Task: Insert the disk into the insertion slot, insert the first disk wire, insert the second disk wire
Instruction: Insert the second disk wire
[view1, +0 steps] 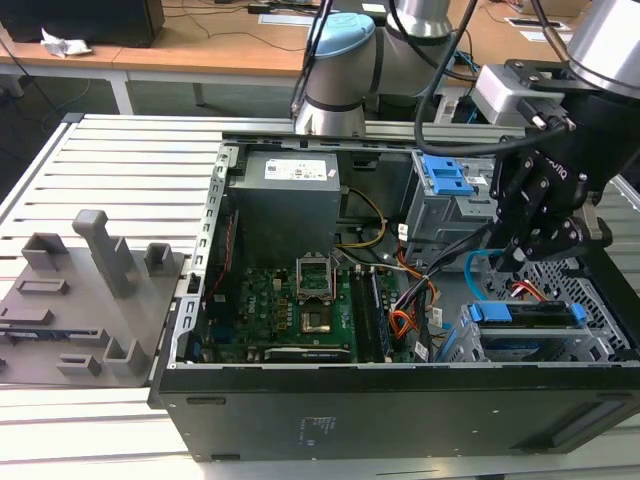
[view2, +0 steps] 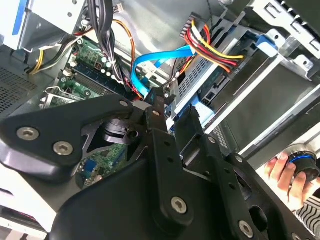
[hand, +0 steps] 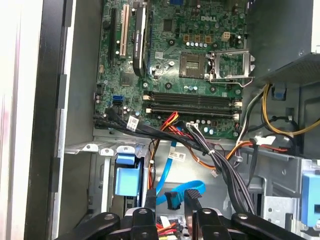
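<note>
Gripper (hand: 170, 197) jaws spread about second disk wire (hand: 172, 199) plug | wire's long axis runs away from the jaws | disk (view1: 525, 315) seated in insertion slot (view1: 590, 290) (first disk wire (view2: 212, 50) already at disk).

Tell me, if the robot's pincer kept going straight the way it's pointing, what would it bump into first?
Probably the light-blue cable: its black plug sits just ahead of the pincer, between the fingertips. The disk lies beyond it, though depth is hard to judge.
</note>
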